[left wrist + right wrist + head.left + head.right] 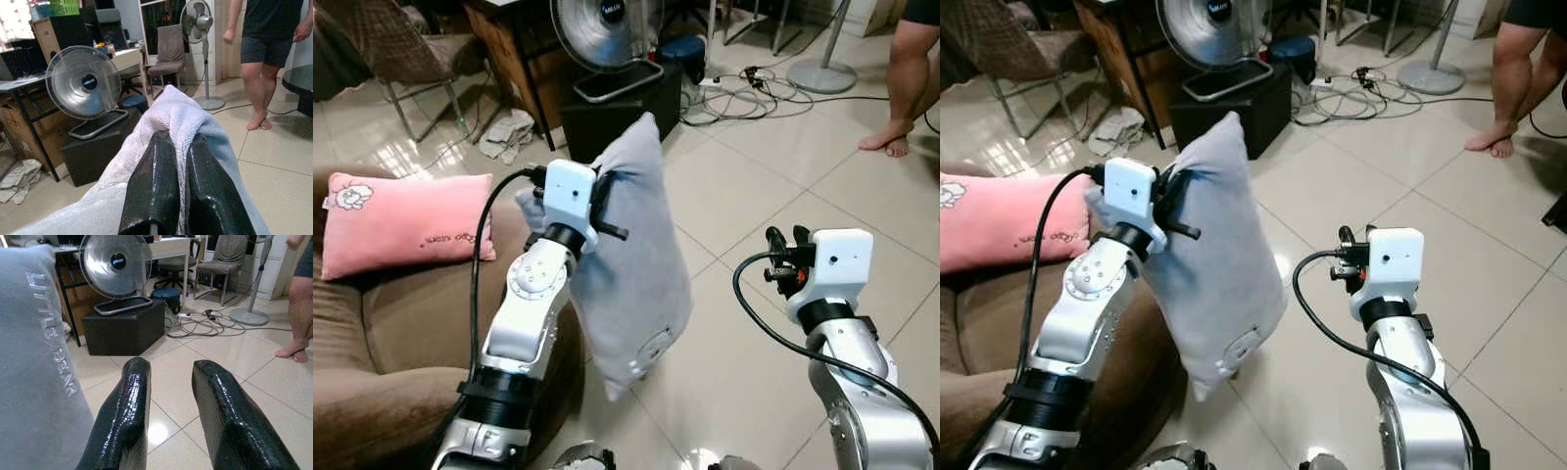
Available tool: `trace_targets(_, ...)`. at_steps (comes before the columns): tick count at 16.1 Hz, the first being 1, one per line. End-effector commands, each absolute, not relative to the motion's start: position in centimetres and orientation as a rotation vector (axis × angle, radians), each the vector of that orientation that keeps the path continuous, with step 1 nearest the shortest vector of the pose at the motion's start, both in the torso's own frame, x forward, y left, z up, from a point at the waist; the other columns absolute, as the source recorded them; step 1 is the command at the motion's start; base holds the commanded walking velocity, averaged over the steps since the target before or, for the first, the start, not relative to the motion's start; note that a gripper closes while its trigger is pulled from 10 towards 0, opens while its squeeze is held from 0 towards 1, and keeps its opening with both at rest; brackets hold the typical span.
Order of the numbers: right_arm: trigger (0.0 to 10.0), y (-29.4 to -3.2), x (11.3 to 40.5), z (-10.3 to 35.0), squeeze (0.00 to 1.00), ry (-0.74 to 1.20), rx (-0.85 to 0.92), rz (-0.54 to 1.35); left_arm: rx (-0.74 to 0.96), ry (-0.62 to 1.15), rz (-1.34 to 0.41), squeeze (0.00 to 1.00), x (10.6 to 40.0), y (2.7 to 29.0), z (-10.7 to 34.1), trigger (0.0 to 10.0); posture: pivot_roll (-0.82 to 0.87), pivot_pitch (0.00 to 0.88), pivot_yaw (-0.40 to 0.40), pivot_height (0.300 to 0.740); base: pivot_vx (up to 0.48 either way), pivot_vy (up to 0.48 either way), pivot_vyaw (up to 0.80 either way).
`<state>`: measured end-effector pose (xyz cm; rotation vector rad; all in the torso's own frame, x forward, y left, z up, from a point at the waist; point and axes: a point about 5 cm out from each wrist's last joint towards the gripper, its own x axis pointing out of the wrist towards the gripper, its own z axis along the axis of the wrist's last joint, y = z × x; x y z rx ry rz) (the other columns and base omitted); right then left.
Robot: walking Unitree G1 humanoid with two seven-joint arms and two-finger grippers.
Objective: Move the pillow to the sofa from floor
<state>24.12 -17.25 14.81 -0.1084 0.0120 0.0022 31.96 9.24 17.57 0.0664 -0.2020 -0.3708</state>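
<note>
Tiled floor (754, 196) at 12 o'clock carries a black box with a round metal fan (607, 34). Left gripper (182, 161) pinches the grey fabric pillow (631, 264), hanging beside the brown sofa (401, 333). Right gripper (171, 377) gapes, holding nothing.

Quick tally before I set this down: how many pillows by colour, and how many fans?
Grey pillow, held off the floor by the left tool: 1
Pink pillow, on the sofa: 1
Fans: 2, a table fan on a black box and a pedestal fan
Total: 4
</note>
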Motion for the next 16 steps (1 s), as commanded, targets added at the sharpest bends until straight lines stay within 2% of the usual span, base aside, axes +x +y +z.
trace_targets(1, 10.0, -16.63, 23.98, 14.46, 0.00, 0.032, -0.114, 0.037, 0.071, -0.250, -0.377, 0.00, 32.26, 8.96, 18.91, 10.0, -0.14, 0.000, 0.102, 0.740, 0.307, 0.000, 0.80)
trace_targets(16, 10.0, -16.12, 23.66, 13.70, 0.00, 0.058, -0.149, 0.100, 0.081, -0.242, -0.390, 0.00, 32.49, 8.60, 18.88, 10.0, -0.14, 0.000, 0.098, 0.740, 0.306, 0.000, 0.80)
